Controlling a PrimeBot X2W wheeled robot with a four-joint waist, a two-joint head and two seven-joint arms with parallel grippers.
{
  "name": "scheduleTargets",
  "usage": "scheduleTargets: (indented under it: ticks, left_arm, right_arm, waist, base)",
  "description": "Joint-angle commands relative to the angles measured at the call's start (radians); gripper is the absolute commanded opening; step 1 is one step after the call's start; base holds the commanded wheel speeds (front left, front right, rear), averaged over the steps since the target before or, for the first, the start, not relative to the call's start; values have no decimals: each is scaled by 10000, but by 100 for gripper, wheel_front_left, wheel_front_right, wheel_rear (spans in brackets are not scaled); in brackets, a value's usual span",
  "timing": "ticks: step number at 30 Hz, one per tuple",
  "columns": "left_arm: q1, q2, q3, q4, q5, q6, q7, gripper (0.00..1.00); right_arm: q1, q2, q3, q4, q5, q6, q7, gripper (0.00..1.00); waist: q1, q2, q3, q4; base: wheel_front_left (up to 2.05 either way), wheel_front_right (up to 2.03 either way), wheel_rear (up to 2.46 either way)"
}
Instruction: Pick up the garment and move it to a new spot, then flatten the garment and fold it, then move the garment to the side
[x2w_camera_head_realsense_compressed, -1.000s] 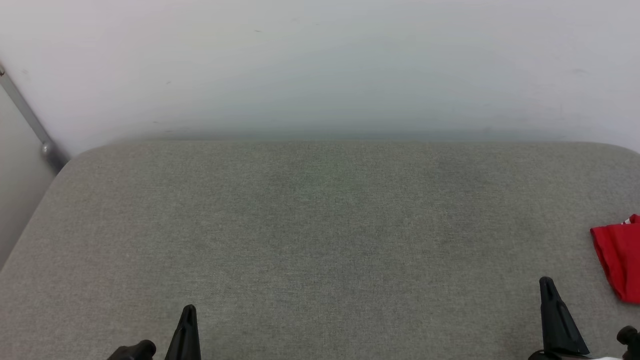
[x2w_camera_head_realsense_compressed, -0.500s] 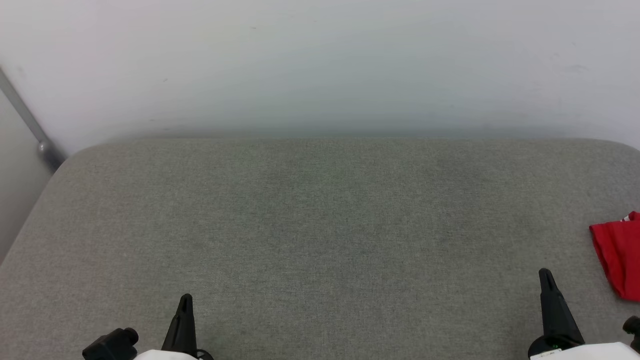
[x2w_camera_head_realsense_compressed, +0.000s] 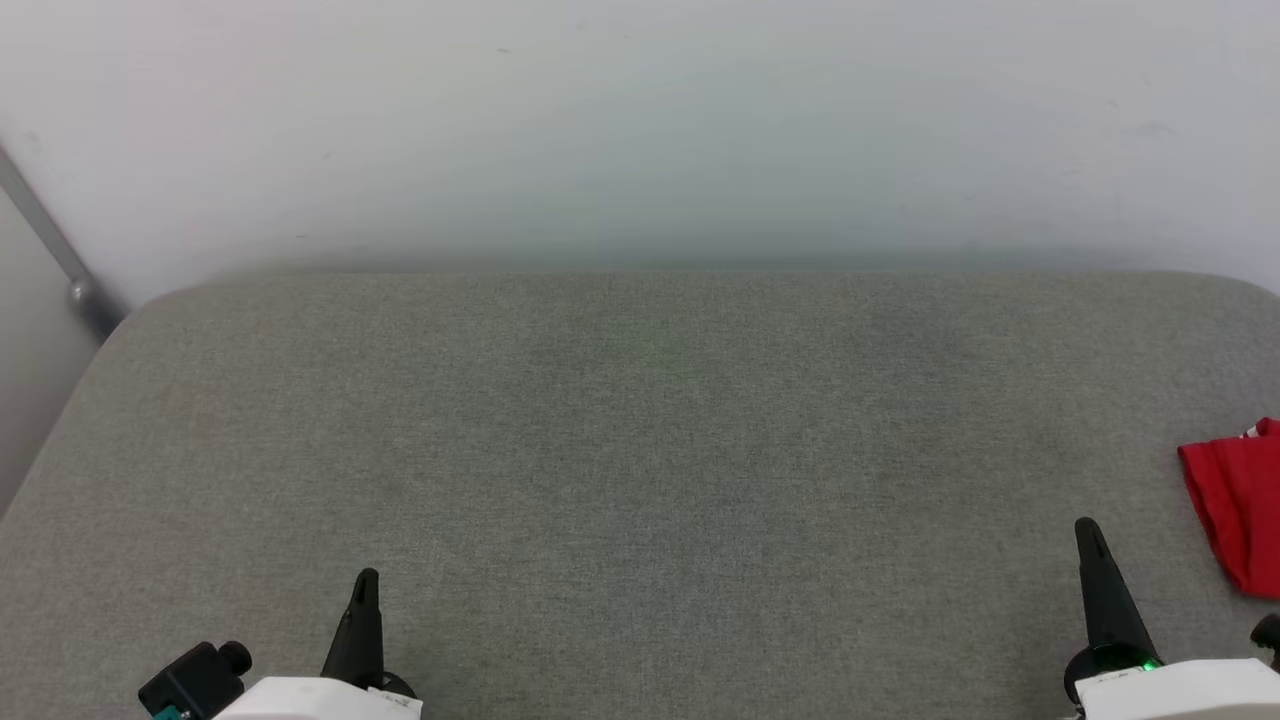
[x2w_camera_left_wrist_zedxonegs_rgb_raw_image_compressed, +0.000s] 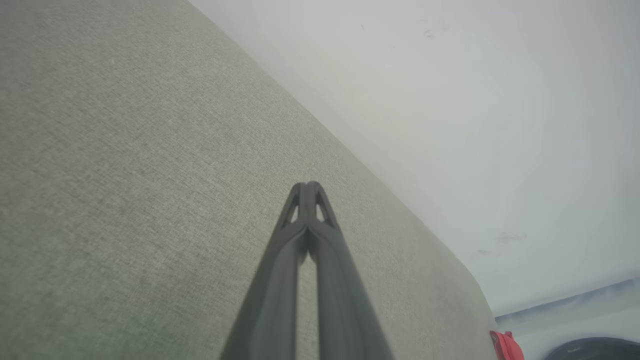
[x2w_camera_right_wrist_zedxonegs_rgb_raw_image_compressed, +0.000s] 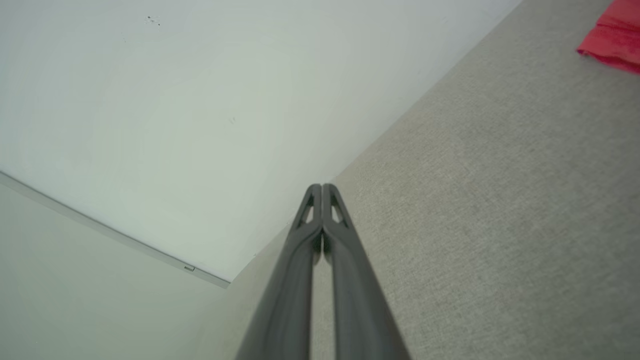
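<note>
The garment (x2w_camera_head_realsense_compressed: 1240, 505), bright red with a speck of white at its top, lies folded at the far right edge of the head view, partly cut off. A corner of the garment (x2w_camera_right_wrist_zedxonegs_rgb_raw_image_compressed: 612, 37) also shows in the right wrist view, and a small red bit of the garment (x2w_camera_left_wrist_zedxonegs_rgb_raw_image_compressed: 507, 346) in the left wrist view. My right gripper (x2w_camera_head_realsense_compressed: 1090, 535) stands shut just left of the garment, apart from it, holding nothing. My left gripper (x2w_camera_head_realsense_compressed: 366, 585) is shut and empty at the lower left. Tips pressed together show on the left gripper (x2w_camera_left_wrist_zedxonegs_rgb_raw_image_compressed: 309, 186) and the right gripper (x2w_camera_right_wrist_zedxonegs_rgb_raw_image_compressed: 321, 188).
A grey fabric-covered surface (x2w_camera_head_realsense_compressed: 640, 450) with rounded far corners spreads across the head view. A pale wall (x2w_camera_head_realsense_compressed: 640, 130) rises behind it. A grey metal bar (x2w_camera_head_realsense_compressed: 60, 260) slants down at the far left.
Both grippers have come further up into the head view, with their white forearms now showing. The picture has shifted slightly, so the camera moved. The garment lies where it was.
</note>
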Motion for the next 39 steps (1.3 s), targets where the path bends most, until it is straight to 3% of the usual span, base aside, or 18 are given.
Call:
scheduleTargets:
  ticks: [1, 39]
  left_arm:
    - [-247, 37, 50, -55, -297, -62, 61, 0]
    - [-1203, 30, 613, 465, -4746, -671, 1155, 0]
  right_arm:
    - [-294, -99, -12, -43, 266, -1, 60, 0]
    - [-1312, -91, -180, 818, 4273, -4, 1144, 0]
  waist:
    - [0, 0, 5, -3]
    - [0, 0, 214, -123]
  base:
    - [0, 0, 0]
    - [0, 0, 0]
